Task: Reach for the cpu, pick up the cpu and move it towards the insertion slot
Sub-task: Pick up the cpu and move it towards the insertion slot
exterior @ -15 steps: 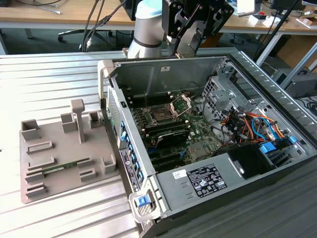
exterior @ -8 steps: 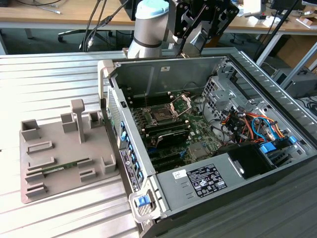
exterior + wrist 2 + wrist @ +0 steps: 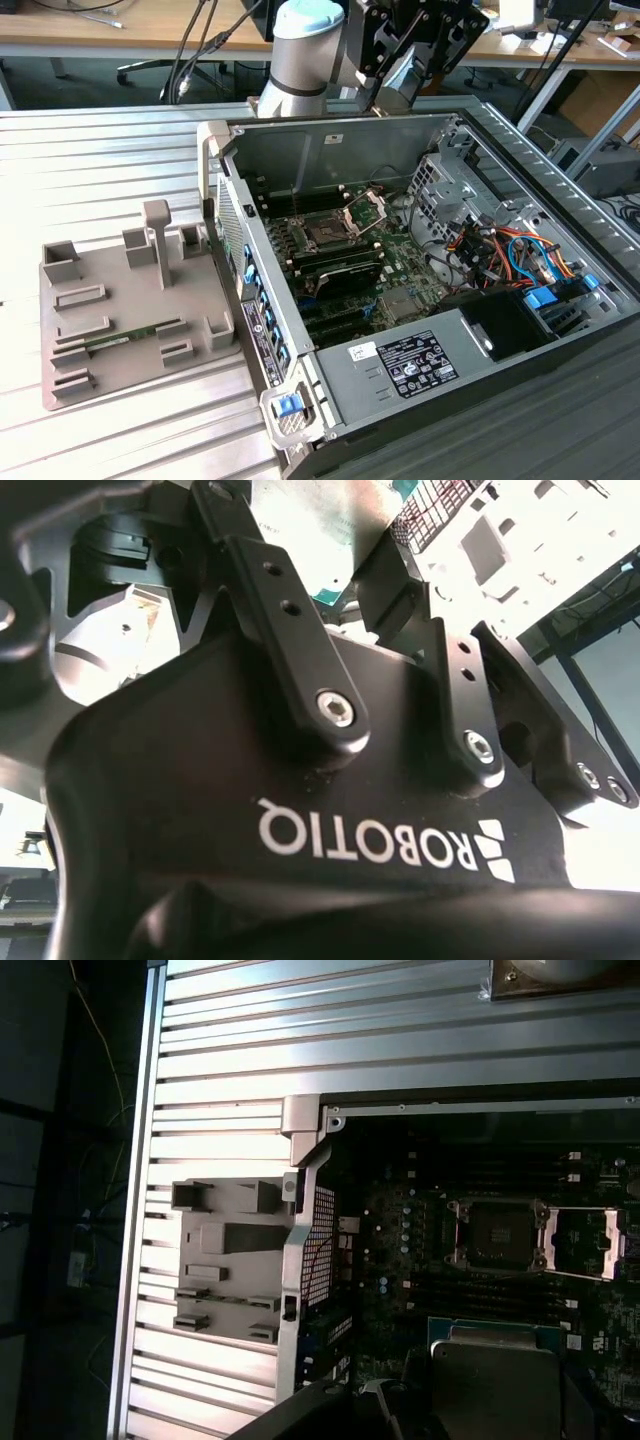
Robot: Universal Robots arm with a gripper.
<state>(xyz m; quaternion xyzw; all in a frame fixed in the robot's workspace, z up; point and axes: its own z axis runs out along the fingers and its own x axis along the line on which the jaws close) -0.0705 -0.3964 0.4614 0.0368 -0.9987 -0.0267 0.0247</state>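
item: cpu (image 3: 495, 1385). flat square chip, pale metal top with a thin green edge.
location: raised above the open computer case (image 3: 340, 150), at the end of the arm (image 3: 300, 50). in the exterior view it hangs over the case's far wall, apart from the insertion slot (image 3: 325, 233).
jaws: appear closed on the cpu, gripping it by opposite edges.
slot condition: hinged frame (image 3: 366, 210) folded back, dark square exposed.
handling, judged: light, stiff and thin. the smooth metal top is likely slippery and the underside contacts are likely fragile. best held by the side edges only, kept level, with modest squeeze.
nearby: grey tray (image 3: 60, 380) on the slatted desk (image 3: 100, 170), holding a memory stick (image 3: 120, 340).
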